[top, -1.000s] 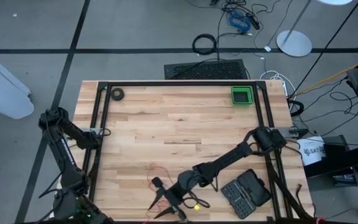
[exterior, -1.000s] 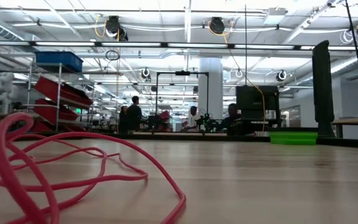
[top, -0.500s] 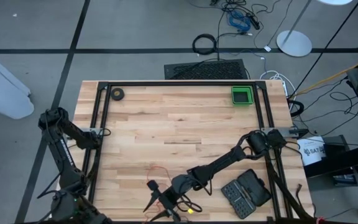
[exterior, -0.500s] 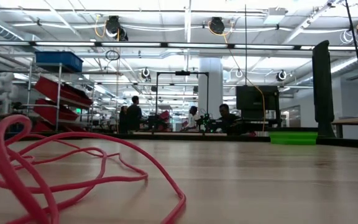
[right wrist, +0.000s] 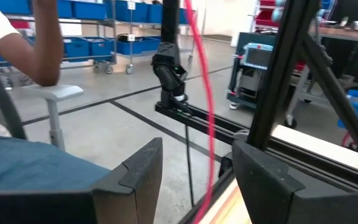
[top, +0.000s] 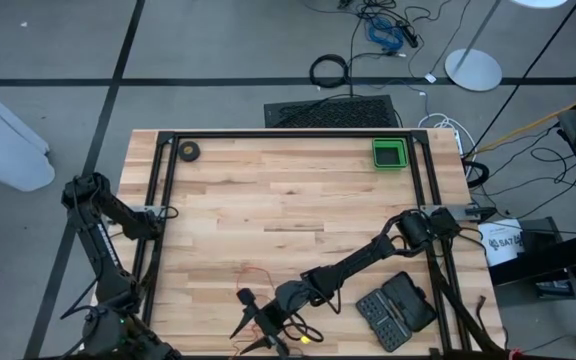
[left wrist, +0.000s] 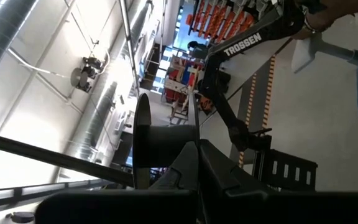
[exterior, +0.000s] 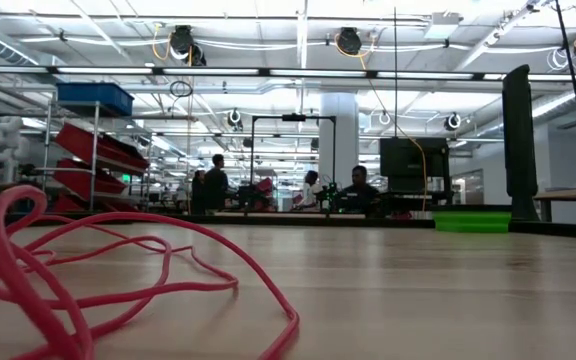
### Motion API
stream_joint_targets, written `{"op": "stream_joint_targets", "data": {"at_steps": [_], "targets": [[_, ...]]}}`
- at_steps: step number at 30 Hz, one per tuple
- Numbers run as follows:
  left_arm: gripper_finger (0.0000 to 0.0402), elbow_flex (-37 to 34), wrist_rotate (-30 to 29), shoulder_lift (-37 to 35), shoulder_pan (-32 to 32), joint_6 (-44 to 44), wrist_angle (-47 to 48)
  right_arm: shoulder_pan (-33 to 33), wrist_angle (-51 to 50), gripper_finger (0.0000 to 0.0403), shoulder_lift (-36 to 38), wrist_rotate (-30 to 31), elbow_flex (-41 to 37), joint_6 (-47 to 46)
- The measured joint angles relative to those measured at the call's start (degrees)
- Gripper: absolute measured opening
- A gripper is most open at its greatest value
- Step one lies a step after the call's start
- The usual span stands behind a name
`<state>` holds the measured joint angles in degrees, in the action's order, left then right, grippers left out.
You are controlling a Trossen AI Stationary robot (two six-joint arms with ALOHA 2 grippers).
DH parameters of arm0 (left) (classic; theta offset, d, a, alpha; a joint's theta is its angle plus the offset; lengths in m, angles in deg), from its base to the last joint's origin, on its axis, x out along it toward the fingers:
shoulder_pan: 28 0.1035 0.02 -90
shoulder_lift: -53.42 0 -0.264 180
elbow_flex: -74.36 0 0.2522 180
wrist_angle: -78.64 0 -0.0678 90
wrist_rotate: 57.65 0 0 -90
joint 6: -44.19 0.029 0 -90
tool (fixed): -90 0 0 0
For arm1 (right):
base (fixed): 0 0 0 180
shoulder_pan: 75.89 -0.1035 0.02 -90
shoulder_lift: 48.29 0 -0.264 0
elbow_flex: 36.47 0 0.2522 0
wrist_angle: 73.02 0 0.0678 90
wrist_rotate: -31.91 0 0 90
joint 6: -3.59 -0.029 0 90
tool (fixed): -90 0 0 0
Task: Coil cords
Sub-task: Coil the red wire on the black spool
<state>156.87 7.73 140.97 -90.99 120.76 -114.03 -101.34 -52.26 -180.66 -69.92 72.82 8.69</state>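
The right gripper (top: 258, 325) stands partly open beside the cords (top: 253, 283), holding nothing, probably ready to gather them. The left gripper (left wrist: 194, 180) waits shut, far from the cords.

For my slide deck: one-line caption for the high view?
Right gripper, jaws open, reaches the red cord at the table's near edge; left arm waits aside.

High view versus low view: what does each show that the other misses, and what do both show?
Only the high view shows the right gripper, fingers open, over the cords at the table's near edge, the left arm folded off the table's left side, the tape roll and a dark case. Only the low view shows people in the room behind. Both show the red wire, green tray and wooden table.
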Motion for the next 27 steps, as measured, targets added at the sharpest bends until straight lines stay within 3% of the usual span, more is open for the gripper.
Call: {"op": "stream_joint_targets", "data": {"at_steps": [16,27], "targets": [[0.0000,-0.02,-1.44,0.00,0.01,0.02,-0.01,0.26,0.63,0.0180,0.00,1.55,0.00,-1.34],[0.0000,-0.02,-1.46,0.00,0.01,0.04,0.00,0.63,0.40,0.0131,0.00,1.20,0.00,-5.19]]}}
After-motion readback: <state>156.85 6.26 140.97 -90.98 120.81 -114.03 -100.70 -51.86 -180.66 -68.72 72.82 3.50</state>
